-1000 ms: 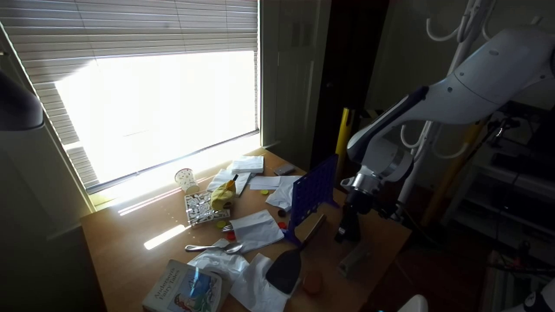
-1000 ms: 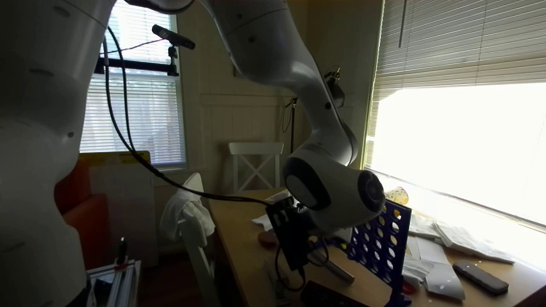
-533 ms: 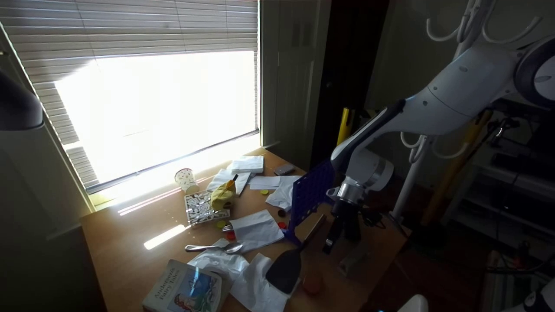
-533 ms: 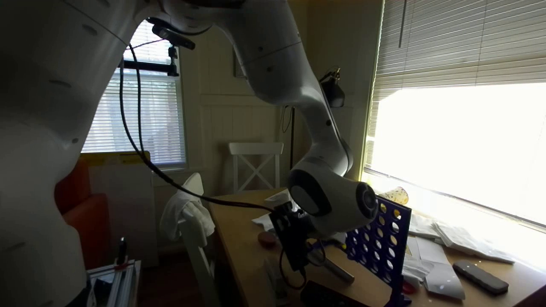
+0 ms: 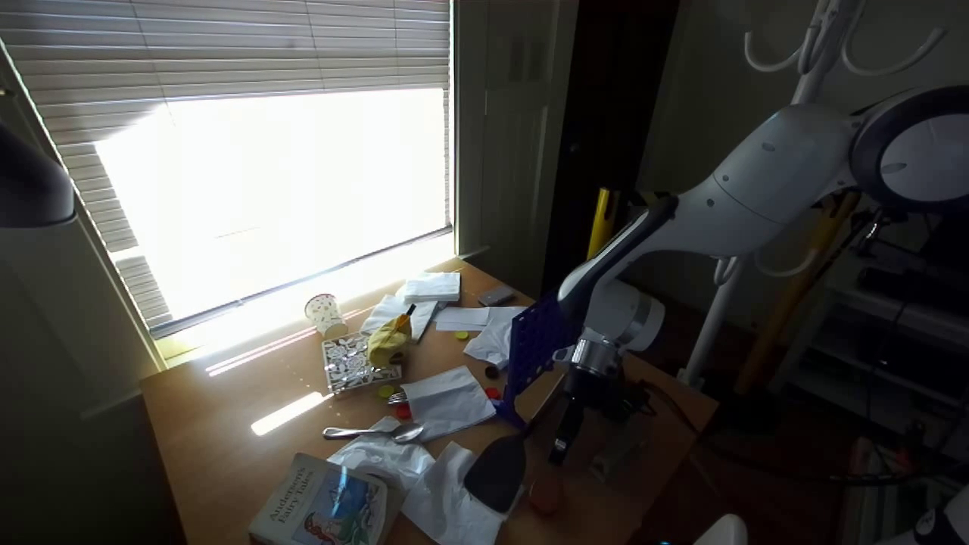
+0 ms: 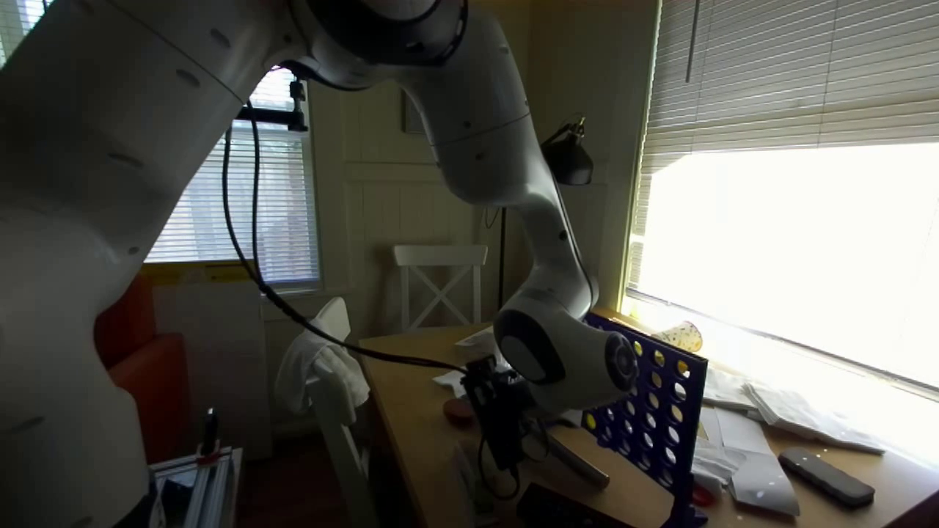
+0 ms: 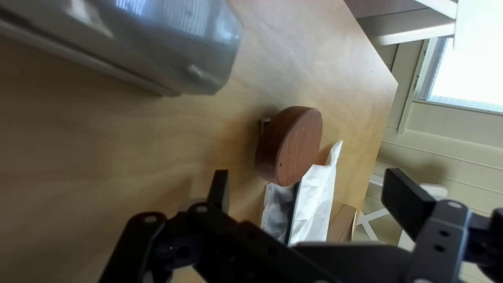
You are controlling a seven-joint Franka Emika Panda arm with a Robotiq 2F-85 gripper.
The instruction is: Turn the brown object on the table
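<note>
I take the brown wooden disc (image 7: 300, 147) for the task's thing; it sits on the table (image 7: 137, 137), ahead of my tool (image 7: 308, 184), whose 2 fingers (image 7: 219, 189) stand wide apart, holding nothing. It should be stiff, light and slick-faced, so I'd take it by 2 opposite sides of the rim. White paper (image 7: 315, 204) lies near it; in an exterior view a dark slab (image 6: 827, 477) lies well apart.
</note>
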